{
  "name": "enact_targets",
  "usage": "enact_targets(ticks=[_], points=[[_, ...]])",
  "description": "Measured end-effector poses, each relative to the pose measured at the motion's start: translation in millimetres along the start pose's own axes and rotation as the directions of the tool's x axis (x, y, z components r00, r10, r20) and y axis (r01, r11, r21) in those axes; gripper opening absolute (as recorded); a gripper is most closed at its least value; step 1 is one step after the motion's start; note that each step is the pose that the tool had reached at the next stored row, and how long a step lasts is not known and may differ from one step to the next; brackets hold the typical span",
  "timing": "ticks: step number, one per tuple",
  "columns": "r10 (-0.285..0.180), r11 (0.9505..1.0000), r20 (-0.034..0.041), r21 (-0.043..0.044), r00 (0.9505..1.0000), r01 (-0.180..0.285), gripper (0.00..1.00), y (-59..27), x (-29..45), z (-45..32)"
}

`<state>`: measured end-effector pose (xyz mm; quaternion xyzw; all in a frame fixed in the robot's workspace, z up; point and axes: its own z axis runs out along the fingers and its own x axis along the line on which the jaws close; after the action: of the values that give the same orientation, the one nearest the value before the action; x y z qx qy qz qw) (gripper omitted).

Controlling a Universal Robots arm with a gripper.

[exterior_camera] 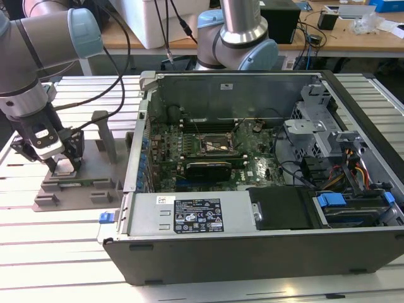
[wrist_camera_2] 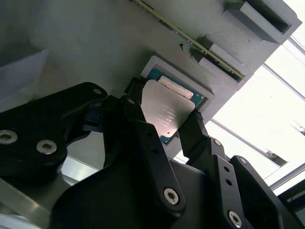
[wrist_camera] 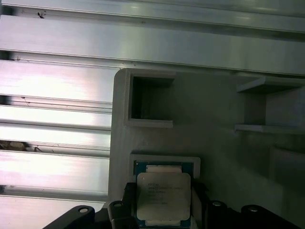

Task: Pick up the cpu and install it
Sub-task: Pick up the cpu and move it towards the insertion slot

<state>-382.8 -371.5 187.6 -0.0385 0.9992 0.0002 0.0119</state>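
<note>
Clamps black gripper [wrist_camera_2: 164, 112] on flat, shiny silver square cpu [wrist_camera: 163, 195] at matte grey tray's [wrist_camera: 214, 157] recess, on ribbed metal counter [wrist_camera: 57, 81] beside open case [exterior_camera: 252, 252].

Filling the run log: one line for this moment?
phase: grasp | gripper: shut on cpu | cpu: seated in gray fixture pocket

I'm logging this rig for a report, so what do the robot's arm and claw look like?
The arm is a silver-grey tube with pale blue joint caps, and black cables loop beside it. The claw is matte black, with chunky jointed fingers fastened by silver screws.
</note>
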Motion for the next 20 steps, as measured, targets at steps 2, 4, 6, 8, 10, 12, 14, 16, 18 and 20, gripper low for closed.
enact_targets(ticks=[2,4,6,8,10,12,14,16,18,20], points=[[0.0,1.0,0.0,0.0,1.0,0.0,0.55,0.0,0.0,0.0],[0.0,1.0,0.0,0.0,1.0,0.0,0.55,0.1,0.0,0.1],[0.0,1.0,-0.0001,0.0,1.0,0.0,0.55,0.1,0.0,0.1],[0.0,1.0,0.0004,-0.0003,1.0,0.0,0.55,0.2,-0.1,-0.3],[0.0,1.0,0.0002,-0.0001,1.0,0.0,0.55,0.3,-0.1,-3.8],[0.0,1.0,0.0,0.0004,1.0,0.0,0.55,0.5,-0.2,-7.4],[0.0,1.0,0.0,0.0005,1.0,0.0,0.55,0.5,-0.3,-12.9],[0.0,1.0,0.0,0.0004,1.0,0.0,0.55,0.5,-0.5,-17.2],[0.0,1.0,0.0,0.0005,1.0,0.0,0.55,0.5,-0.6,-22.0],[0.0,1.0,0.0001,0.0005,1.0,0.0,0.55,0.5,-0.7,-25.4]])
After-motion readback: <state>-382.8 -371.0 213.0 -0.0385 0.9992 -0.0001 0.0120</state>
